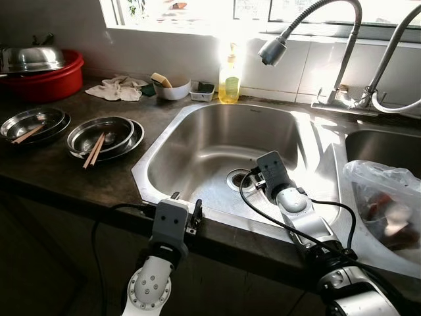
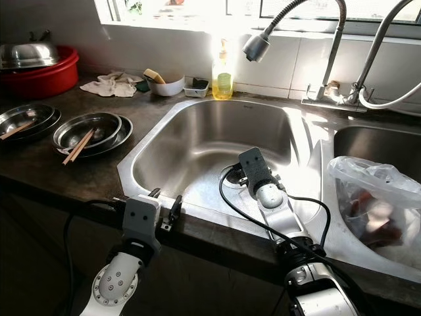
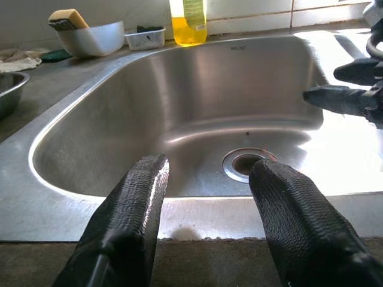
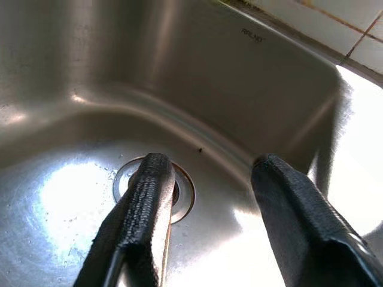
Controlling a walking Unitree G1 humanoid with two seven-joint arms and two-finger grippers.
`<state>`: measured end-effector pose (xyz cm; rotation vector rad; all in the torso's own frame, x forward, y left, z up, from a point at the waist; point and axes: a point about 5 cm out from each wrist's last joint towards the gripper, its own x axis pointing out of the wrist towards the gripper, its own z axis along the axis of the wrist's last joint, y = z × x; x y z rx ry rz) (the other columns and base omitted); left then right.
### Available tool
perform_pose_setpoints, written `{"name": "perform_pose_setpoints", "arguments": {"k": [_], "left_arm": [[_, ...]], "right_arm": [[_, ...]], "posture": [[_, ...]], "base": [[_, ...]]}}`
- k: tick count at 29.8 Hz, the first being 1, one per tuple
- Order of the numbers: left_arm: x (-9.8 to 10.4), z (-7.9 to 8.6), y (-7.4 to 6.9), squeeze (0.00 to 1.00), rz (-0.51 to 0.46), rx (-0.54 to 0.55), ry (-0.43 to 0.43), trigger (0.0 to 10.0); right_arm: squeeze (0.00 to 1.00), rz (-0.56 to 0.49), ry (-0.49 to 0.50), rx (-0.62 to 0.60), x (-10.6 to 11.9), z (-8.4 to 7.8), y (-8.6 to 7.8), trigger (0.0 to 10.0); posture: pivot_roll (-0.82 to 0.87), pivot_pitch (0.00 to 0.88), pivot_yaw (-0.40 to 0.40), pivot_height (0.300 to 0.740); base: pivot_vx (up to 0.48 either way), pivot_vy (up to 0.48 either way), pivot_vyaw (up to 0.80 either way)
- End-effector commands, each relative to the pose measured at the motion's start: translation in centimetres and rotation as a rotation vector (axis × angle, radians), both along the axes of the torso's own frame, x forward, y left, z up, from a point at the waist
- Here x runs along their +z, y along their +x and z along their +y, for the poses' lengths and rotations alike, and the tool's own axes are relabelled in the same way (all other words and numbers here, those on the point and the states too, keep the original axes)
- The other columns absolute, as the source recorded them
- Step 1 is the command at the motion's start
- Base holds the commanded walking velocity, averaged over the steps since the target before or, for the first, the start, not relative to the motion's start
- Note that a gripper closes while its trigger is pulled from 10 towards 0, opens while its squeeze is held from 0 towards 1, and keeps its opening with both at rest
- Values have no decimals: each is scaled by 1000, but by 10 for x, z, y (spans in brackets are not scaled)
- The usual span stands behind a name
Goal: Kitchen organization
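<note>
Right tool hovers open above the sink drain (frame centre); left tool, open, at the sink's near rim.

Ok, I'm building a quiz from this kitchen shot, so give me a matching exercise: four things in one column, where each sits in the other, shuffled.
Things:
1. soap bottle
2. chopsticks
3. plastic bag
4. right gripper

Places:
A. in the second basin on the right
B. down inside the main sink, above the drain
C. on the ledge behind the sink, under the window
D. across a metal plate on the counter

Pairs: 1-C, 2-D, 3-A, 4-B
</note>
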<state>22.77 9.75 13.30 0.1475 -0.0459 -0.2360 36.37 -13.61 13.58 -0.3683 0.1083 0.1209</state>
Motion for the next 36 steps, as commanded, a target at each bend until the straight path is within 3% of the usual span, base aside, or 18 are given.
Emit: {"name": "perform_pose_setpoints", "arguments": {"k": [1,2,3,4,9,12,17,19,28,36], "left_arm": [[6,0,0,0,-17,-2,1,10000],[6,-1,1,0,-18,-3,2,10000],[6,-1,1,0,-18,-4,2,10000],[7,-1,2,0,-19,-4,1,10000],[7,-2,4,0,-25,-10,0,10000],[8,-2,6,0,-28,-11,2,10000],[8,-1,7,0,-30,-7,6,10000],[9,-1,8,0,-39,0,16,10000],[8,-5,6,0,-34,-30,4,10000],[5,-6,8,0,-23,-32,6,10000]], "right_arm": [[1000,-70,29,-16,11,-1,0,10000],[1000,-118,59,-17,18,0,-2,10000],[671,-139,60,-15,21,0,-3,10000],[0,-159,61,-14,23,0,-5,10000],[0,-229,107,-15,33,1,-12,10000],[0,-313,188,14,46,4,-28,10000],[0,-356,252,44,53,7,-43,10000],[0,-386,297,55,58,8,-59,10000],[0,-379,393,63,54,6,-94,10000],[0,-323,436,32,46,7,-104,10000]], "posture": [[60,62,-13,740],[58,58,-11,740],[57,58,-10,740],[53,55,-8,740],[50,46,-5,740],[48,40,-2,740],[43,30,6,740],[42,25,9,740],[30,13,23,740],[21,11,31,740]], "base": [[0,0,0],[0,0,0],[0,0,0],[0,0,0],[0,0,0],[0,0,0],[0,0,0],[0,0,0],[0,0,0],[-95,0,0]]}}
